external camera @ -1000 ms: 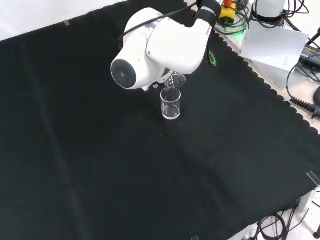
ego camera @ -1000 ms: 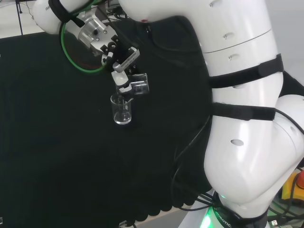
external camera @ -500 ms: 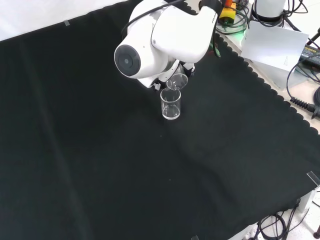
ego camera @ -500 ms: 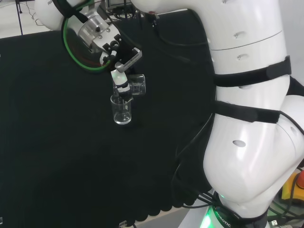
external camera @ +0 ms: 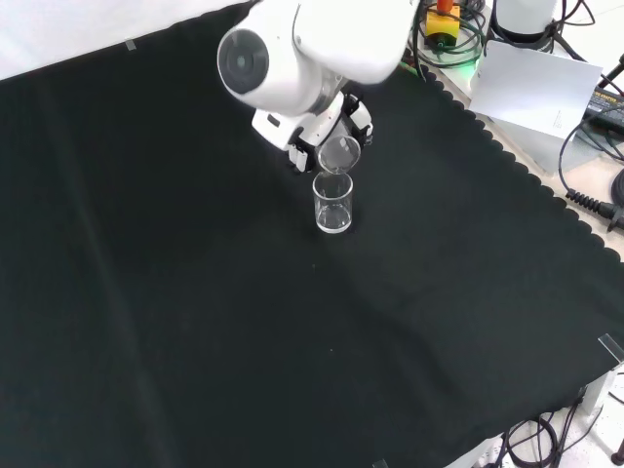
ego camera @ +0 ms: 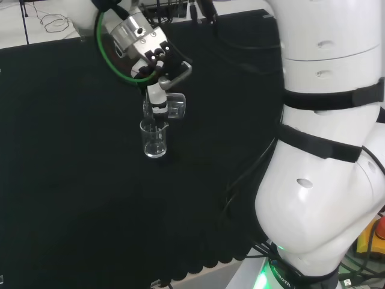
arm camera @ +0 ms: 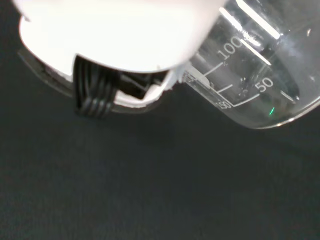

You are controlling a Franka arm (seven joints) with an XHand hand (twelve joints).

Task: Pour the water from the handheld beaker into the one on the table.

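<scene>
A clear glass beaker stands upright on the black cloth; in the front view this standing beaker is near the middle. Just above it my hand is shut on a second clear beaker, tipped on its side with its mouth over the standing one's rim. From the front the held beaker shows its round mouth, with my hand behind it. Close up, the held beaker has white scale marks, beside a white part of my hand. Water level is hard to see.
The arm's big white links fill the right of the head view, and a round-capped link hangs above the beakers in the front view. Cables and a white sheet lie beyond the cloth's scalloped edge at top right.
The arm's links have risen and swung away while the hand stayed over the standing beaker. The held beaker has tipped further, its mouth now nearer that beaker's rim.
</scene>
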